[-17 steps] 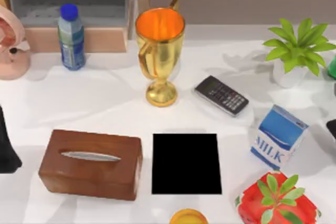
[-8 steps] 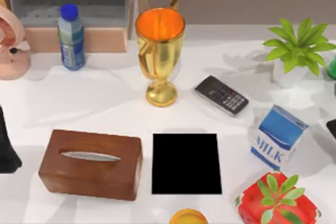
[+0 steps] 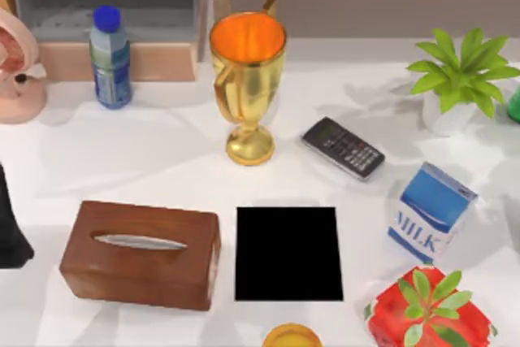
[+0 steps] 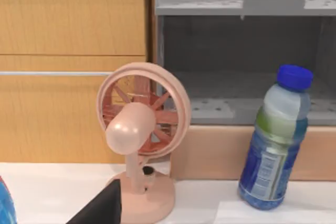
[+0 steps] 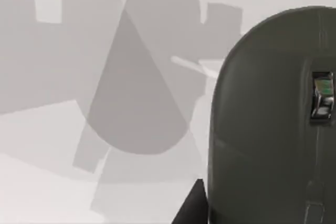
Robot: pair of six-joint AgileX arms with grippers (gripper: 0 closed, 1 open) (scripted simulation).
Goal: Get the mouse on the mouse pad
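The mouse (image 5: 273,124) is a smooth grey-olive oval with a scroll wheel, held in my right gripper above the white table, close under my right wrist camera. A dark piece of my right gripper (image 5: 190,208) shows just beside the mouse's edge. The mouse pad (image 3: 288,253) is a flat black rectangle at the front middle of the table, between the tissue box and the milk carton. My left arm (image 3: 10,229) stays parked at the table's left edge, and a dark part of its gripper (image 4: 102,209) shows in front of the pink fan.
A brown tissue box (image 3: 140,253) lies left of the pad and a milk carton (image 3: 431,210) right of it. Behind stand a gold trophy cup (image 3: 248,71), black keypad device (image 3: 343,147), water bottle (image 3: 110,56), pink fan (image 3: 16,62) and potted plant (image 3: 459,79). A red planter (image 3: 426,310) sits front right.
The dark shape of my right arm at the top view's right edge, beside the milk carton, has slipped out of that view. Nothing on the table has moved.
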